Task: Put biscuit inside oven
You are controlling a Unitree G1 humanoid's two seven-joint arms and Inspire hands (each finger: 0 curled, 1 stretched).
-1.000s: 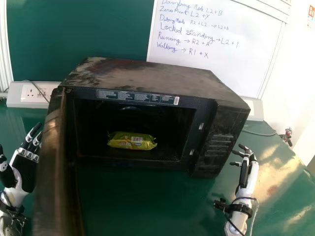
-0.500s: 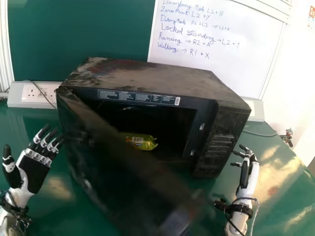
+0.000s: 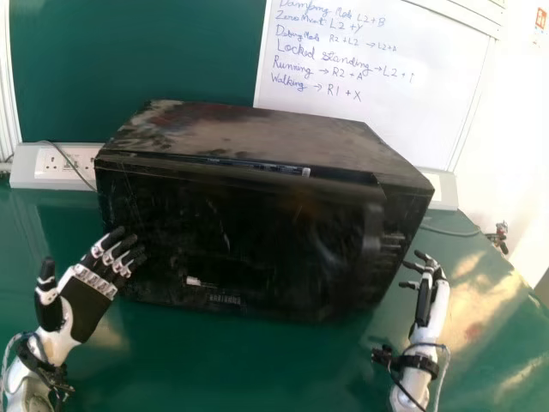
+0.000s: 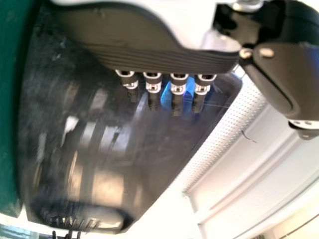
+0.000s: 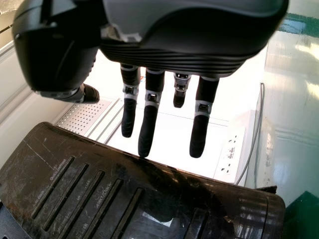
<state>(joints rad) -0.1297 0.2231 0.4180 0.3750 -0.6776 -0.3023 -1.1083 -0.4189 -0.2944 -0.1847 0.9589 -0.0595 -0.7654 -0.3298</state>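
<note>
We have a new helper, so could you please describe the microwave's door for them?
On the green table, before the whiteboard, sits a black microwave. Its door is the broad, glossy front panel, with the robot's left hand at its left edge. Unlike the dusty top and the ribbed control panel, it bears a small pale patch low down.

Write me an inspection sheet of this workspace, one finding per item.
Surface: glossy green table, bright reflections at right.
Job's things: black box-shaped oven, its dark door across the front, label strip showing above.
Clutter: small unidentifiable object, far right.
Hands: left hand open, fingers at the door; right hand open, beside the oven.
Cables: thin grey cable behind right.
Surroundings: white handwritten board, white socket panel.
</note>
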